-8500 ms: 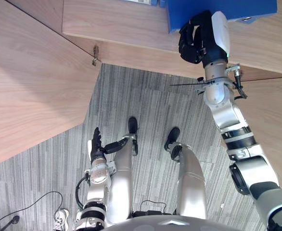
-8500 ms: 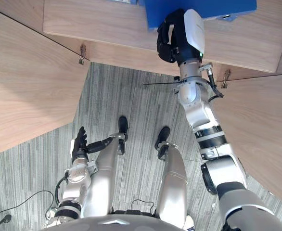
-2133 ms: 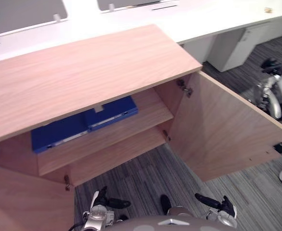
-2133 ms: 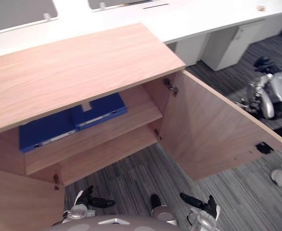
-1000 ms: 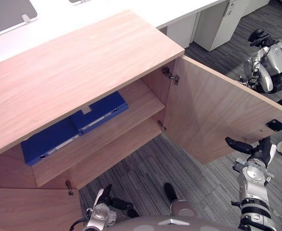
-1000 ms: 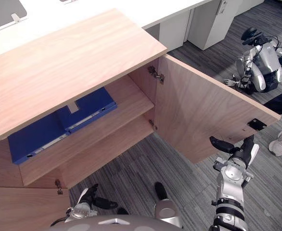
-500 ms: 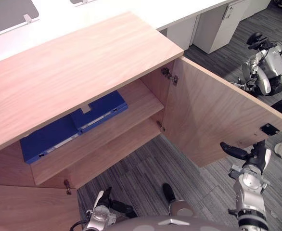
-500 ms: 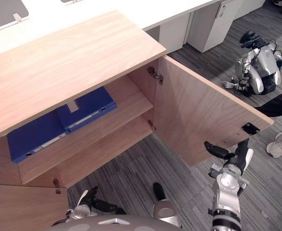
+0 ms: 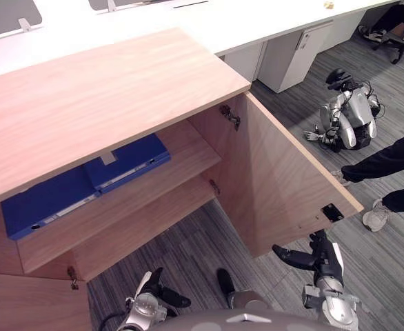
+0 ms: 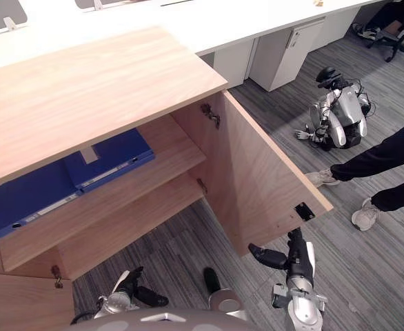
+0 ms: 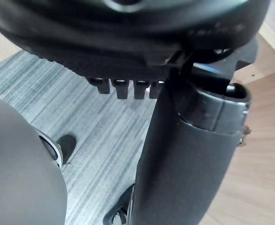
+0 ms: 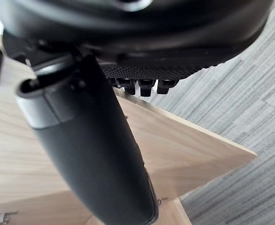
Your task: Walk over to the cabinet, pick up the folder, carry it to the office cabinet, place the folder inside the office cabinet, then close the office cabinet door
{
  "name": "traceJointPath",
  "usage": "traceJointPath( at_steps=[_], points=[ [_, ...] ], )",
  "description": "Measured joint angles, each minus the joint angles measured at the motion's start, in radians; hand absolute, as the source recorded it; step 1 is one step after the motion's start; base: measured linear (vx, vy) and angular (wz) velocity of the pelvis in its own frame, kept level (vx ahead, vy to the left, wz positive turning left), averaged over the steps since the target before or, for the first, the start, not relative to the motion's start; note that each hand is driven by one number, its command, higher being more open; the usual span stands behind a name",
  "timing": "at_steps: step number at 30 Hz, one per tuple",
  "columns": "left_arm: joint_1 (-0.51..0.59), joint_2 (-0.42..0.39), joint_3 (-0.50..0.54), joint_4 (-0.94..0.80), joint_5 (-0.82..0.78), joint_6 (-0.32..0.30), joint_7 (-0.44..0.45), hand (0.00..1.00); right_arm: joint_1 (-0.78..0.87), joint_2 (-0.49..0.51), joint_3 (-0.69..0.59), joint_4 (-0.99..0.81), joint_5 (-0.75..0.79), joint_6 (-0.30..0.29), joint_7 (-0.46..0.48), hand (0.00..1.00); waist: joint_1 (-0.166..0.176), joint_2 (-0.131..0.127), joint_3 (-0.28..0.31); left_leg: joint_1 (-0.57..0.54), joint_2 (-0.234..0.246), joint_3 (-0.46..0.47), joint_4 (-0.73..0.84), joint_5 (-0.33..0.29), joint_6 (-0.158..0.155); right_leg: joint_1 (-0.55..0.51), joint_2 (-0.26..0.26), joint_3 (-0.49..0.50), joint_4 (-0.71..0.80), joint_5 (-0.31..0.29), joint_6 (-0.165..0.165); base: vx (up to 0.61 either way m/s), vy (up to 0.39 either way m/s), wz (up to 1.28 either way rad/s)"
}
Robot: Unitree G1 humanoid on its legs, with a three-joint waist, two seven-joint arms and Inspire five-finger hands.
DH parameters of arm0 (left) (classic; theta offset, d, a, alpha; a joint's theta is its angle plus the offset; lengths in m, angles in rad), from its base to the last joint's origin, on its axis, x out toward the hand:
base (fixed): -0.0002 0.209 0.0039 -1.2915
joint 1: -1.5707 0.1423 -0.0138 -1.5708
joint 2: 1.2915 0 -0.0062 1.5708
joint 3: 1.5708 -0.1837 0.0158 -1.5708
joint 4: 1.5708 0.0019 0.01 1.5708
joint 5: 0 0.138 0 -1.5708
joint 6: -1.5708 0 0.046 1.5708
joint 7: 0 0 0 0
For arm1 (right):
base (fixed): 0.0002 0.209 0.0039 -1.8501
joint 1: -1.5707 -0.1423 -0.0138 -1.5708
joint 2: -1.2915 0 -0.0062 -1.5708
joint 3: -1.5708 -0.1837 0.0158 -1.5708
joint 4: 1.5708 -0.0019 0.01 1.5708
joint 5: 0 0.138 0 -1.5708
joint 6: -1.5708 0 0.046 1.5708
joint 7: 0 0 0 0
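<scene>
In the left eye view, a flat blue folder [image 9: 123, 162] is lying on the upper shelf of the light wooden office cabinet [image 9: 105, 96], touching a second blue folder [image 9: 43, 203]. My right hand [image 9: 319, 258] is hanging near the open wooden door [image 9: 278, 179]; my left hand [image 9: 150, 281] is hanging low. In the left wrist view, my fingers [image 11: 121, 88] are stretching straight over grey striped carpet [image 11: 81, 136]. In the right wrist view, my fingers [image 12: 144, 86] are staying straight, holding nothing.

Underfoot, grey carpet [image 9: 398, 279] striped in fine lines, evenly lit, with only soft shadows. Along the far side, a long white desk [image 9: 188, 21] carrying grey divider panels [image 9: 5, 12] at its back edge, with a white pedestal unit [image 9: 285, 62] tucked beneath it towards the right. Further right, in the far corner, a dark office chair [image 10: 389, 36] standing beside the desk's end.
</scene>
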Motion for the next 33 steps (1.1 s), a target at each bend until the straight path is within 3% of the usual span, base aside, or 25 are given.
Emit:
traceJointPath(
  at_steps=[13, 16, 19, 23, 26, 28, 30, 33],
  points=[
    [-0.034, 0.028, -0.031, 0.026, 0.024, 0.017, 0.0, 1.0, 0.054, -0.098, 0.08, -0.039, -0.097, 0.065, 0.047, 1.0, 0.006, -0.037, 0.002, 0.003, 0.005, -0.088, -0.002, 0.013, -0.013, 0.022, -0.006, -0.106, 0.041, -0.016, -0.017, -0.01, -0.014, 0.1],
    [-0.04, 0.028, -0.029, 0.026, 0.032, 0.02, 0.001, 1.0, 0.057, -0.124, 0.113, -0.039, -0.107, 0.078, 0.043, 1.0, 0.024, -0.045, 0.002, 0.003, 0.011, -0.098, -0.01, 0.016, -0.017, 0.027, -0.008, -0.125, 0.047, -0.018, -0.017, -0.06, -0.013, 0.02],
    [-0.045, 0.031, -0.029, 0.027, 0.04, 0.022, 0.001, 1.0, 0.057, -0.182, 0.208, -0.04, -0.109, 0.079, 0.043, 1.0, 0.032, -0.05, 0.003, 0.003, 0.014, -0.141, -0.029, 0.028, -0.023, 0.027, -0.001, -0.148, 0.047, -0.043, -0.004, -0.06, -0.026, -0.05],
    [-0.073, 0.038, -0.028, 0.045, 0.047, 0.034, 0.0, 1.0, 0.045, -0.26, 0.364, -0.066, -0.111, 0.082, 0.063, 1.0, 0.076, -0.06, 0.002, 0.022, 0.021, -0.18, -0.084, 0.077, -0.031, 0.035, 0.02, -0.168, 0.045, -0.045, -0.003, -0.06, -0.059, 0.15],
    [-0.077, 0.037, -0.028, 0.046, 0.067, 0.035, -0.002, 1.0, -0.1, -0.343, 0.552, -0.092, -0.145, 0.081, 0.15, 1.0, 0.108, -0.059, 0.003, 0.057, 0.031, -0.203, -0.14, 0.117, -0.045, 0.06, 0.038, -0.193, 0.039, -0.046, -0.005, -0.06, -0.061, 0.29],
    [-0.081, 0.034, -0.029, 0.045, 0.076, 0.033, -0.002, 1.0, -0.193, -0.353, 0.611, -0.11, -0.148, 0.046, 0.199, 1.0, 0.121, -0.055, 0.006, 0.065, 0.035, -0.224, -0.158, 0.136, -0.048, 0.069, 0.042, -0.205, 0.04, -0.046, -0.006, -0.05, -0.048, 0.34],
    [-0.09, 0.03, -0.03, 0.045, 0.076, 0.033, -0.002, 1.0, -0.278, -0.34, 0.629, -0.182, -0.148, -0.036, 0.232, 1.0, 0.137, -0.05, 0.007, 0.062, 0.034, -0.244, -0.158, 0.139, -0.05, 0.074, 0.04, -0.219, 0.045, -0.047, -0.006, -0.04, -0.022, 0.3],
    [-0.092, 0.033, -0.032, 0.045, 0.076, 0.033, -0.002, 1.0, -0.359, -0.328, 0.629, -0.224, -0.148, -0.093, 0.235, 1.0, 0.144, -0.054, 0.004, 0.056, 0.029, -0.261, -0.159, 0.14, -0.048, 0.076, 0.031, -0.236, 0.051, -0.047, -0.007, 0.0, 0.002, 0.27]
  ],
)
